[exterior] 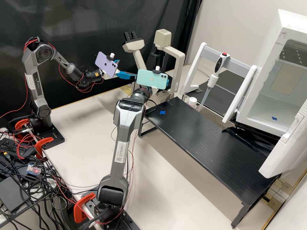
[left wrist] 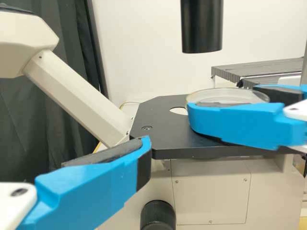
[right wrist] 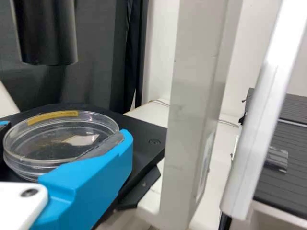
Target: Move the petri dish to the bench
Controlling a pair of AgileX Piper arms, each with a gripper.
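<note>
My right gripper [exterior: 154, 90] has its blue fingers [right wrist: 91, 175] squeezed around the petri dish [right wrist: 62, 139], with a dark pad touching its side. The dish is at the black stage [left wrist: 165, 122] of the microscope [exterior: 179, 59]; I cannot tell if it sits on it or is just over it. My left gripper [exterior: 128, 68] is beside the microscope, near the dish, and its fingers are wide apart, let go.

The right wrist view shows me a yellow strip [right wrist: 53, 117] on the dish. The left wrist view shows me a white round spot [left wrist: 178, 111] in the stage, and a black tube [left wrist: 202, 28] above. In the high view, farther along, I see the black surface [exterior: 198, 137] with a blue cross [exterior: 162, 112], then a pipette [exterior: 220, 62] and a big white box [exterior: 292, 22].
</note>
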